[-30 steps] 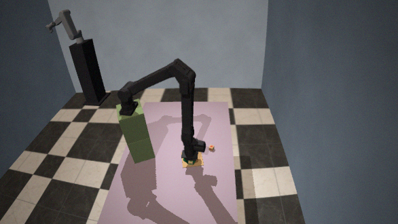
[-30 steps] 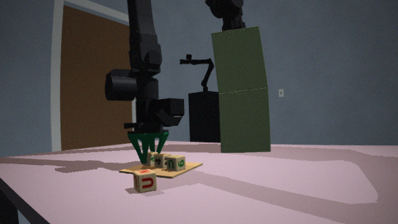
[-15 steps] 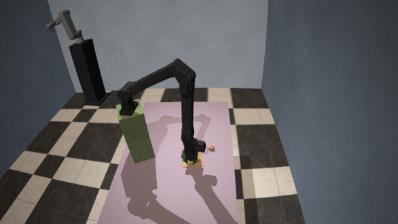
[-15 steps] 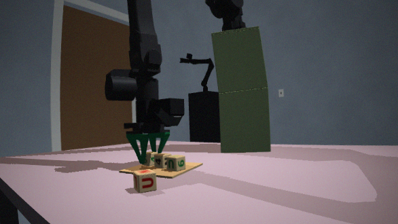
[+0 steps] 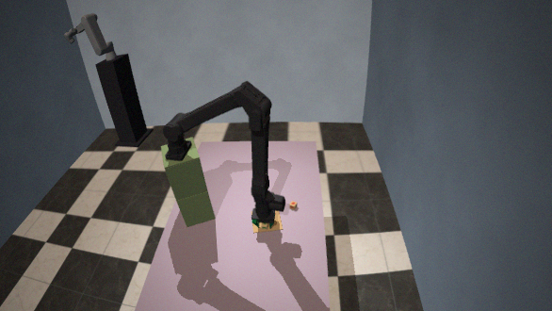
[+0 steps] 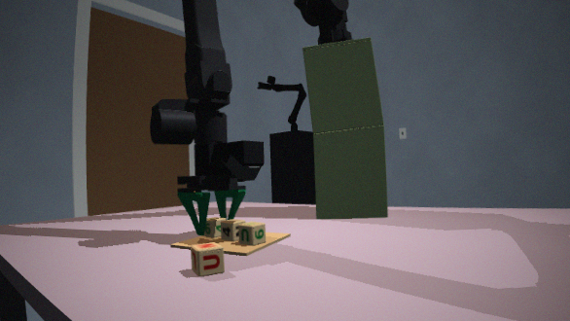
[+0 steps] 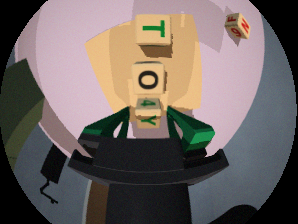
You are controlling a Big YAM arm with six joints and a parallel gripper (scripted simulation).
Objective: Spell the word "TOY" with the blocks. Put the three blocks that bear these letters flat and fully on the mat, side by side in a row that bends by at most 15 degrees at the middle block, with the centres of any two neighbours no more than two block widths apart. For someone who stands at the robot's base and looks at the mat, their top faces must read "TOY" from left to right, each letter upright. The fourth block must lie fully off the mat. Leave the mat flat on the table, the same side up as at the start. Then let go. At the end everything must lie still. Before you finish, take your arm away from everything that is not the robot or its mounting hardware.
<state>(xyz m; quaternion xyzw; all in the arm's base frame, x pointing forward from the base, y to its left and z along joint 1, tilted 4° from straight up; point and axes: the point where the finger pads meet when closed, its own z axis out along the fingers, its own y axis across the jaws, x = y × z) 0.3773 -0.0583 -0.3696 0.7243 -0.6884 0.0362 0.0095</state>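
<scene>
In the wrist view three wooden blocks lie in a row on the tan mat [image 7: 109, 63]: T [image 7: 154, 31] farthest, O [image 7: 150, 80] in the middle, Y [image 7: 148, 117] nearest. My gripper [image 7: 148, 110] stands low over the mat with its green fingers spread on either side of the Y block, apart from its sides. In the exterior view the gripper [image 6: 212, 216] straddles the Y block [image 6: 212, 227], with O [image 6: 231, 229] and T [image 6: 252, 233] beside it on the mat [image 6: 233, 241]. The fourth block [image 6: 208, 259], red-lettered, lies off the mat on the table; it also shows in the wrist view [image 7: 237, 26].
The green pedestal [image 5: 187, 188] that carries my arm's base stands at the left edge of the pink table top [image 5: 245, 236]. The fourth block [image 5: 294, 204] lies just right of the mat [image 5: 272, 227]. A second grey arm on a black column [image 5: 120, 99] stands far back.
</scene>
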